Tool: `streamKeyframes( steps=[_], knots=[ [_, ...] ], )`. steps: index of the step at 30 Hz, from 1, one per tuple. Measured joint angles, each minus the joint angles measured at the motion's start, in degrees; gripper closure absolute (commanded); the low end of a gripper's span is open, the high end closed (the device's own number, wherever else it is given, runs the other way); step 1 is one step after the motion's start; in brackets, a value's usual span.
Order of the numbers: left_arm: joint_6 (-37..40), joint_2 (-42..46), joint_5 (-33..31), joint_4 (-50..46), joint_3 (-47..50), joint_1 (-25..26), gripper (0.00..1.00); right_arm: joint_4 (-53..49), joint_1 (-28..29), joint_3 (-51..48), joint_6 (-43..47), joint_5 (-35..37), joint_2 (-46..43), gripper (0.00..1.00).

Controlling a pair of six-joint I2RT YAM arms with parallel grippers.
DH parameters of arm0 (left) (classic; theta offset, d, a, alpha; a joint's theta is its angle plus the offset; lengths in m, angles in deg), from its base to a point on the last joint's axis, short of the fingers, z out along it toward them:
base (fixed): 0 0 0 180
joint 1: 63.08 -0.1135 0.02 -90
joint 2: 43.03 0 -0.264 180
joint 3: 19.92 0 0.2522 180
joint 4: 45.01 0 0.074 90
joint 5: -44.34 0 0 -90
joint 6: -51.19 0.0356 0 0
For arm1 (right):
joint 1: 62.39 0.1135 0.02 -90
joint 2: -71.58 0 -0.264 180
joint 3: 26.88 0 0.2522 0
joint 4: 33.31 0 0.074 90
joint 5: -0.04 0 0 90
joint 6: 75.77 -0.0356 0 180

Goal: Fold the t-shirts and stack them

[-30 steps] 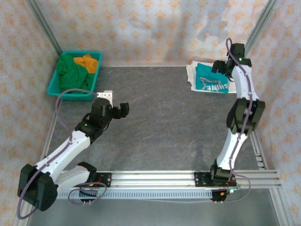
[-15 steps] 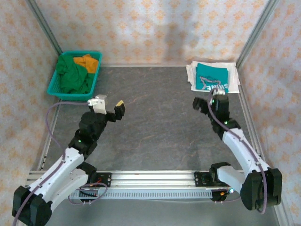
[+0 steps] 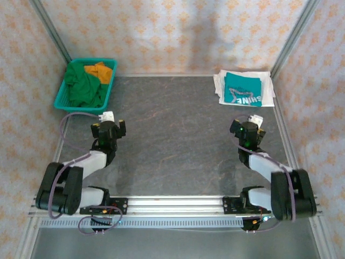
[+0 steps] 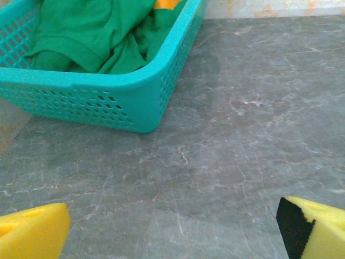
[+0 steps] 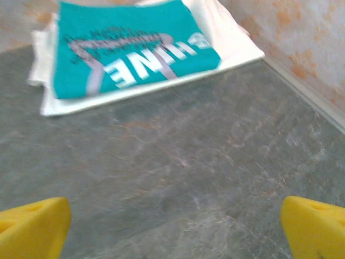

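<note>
A folded teal cloth t-shirt with white "SHINE" print [image 3: 243,89] lies flat on top of a folded plain white t-shirt [image 3: 268,83], the pair stacked at the far right corner of the grey stone-patterned table [image 3: 178,129], close to the side wall. At the far left corner, a crumpled dark green t-shirt [image 3: 82,89] and a bunched orange t-shirt [image 3: 99,70] sit together inside a teal plastic basket with perforated sides [image 3: 61,98], the orange one toward the back. The broad middle of the table lies between the stack and the basket. The right gripper [image 3: 247,128] sits low over the table on the near side of the stack, well apart from it, pointing toward it; its yellow fingertips [image 5: 32,226] are spread wide with bare table between them, holding nothing. The left gripper [image 3: 109,128] sits low near the basket's front corner, facing it, its jaws likewise spread fully and empty. Both arms are folded back toward a metal rail [image 3: 178,200] along the near edge. Walls with an orange floral pattern [image 3: 161,32] enclose the table.
</note>
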Motion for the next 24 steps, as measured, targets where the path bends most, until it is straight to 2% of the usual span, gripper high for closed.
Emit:
streamKeyframes(
  steps=[4, 6, 9, 10, 13, 17, 24],
  knots=[
    [-0.17, -5.53, 2.67, 7.37, 0.46, -1.79, 0.00, 9.14, -1.38, -2.80, 2.25, -2.56, 4.63, 0.01],
    [-0.09, -8.09, 4.83, 11.19, 1.88, -2.16, 0.00, 17.46, -2.49, -4.39, 3.13, -5.05, 7.19, 0.01],
    [0.31, -9.64, 8.17, 11.39, 1.92, -2.19, 0.00, 28.81, -3.67, -6.08, 4.35, -8.85, 14.91, 0.01],
    [0.35, -9.94, 8.94, 11.04, 1.42, -2.21, 0.00, 29.81, -3.78, -5.99, 4.59, -9.77, 16.83, 0.01],
    [0.31, -10.36, 10.27, 11.06, -0.31, -2.54, 0.00, 24.52, -3.93, -2.89, 4.42, -10.05, 17.38, 0.01],
    [0.31, -10.36, 10.73, 11.04, -0.90, -2.89, 0.00, 24.41, -3.93, 1.38, 4.52, -9.64, 17.27, 0.01],
    [0.31, -10.36, 10.84, 11.04, -0.90, -2.89, 0.00, 23.45, -3.93, 1.55, 4.55, -9.64, 17.27, 0.01]
  ],
)
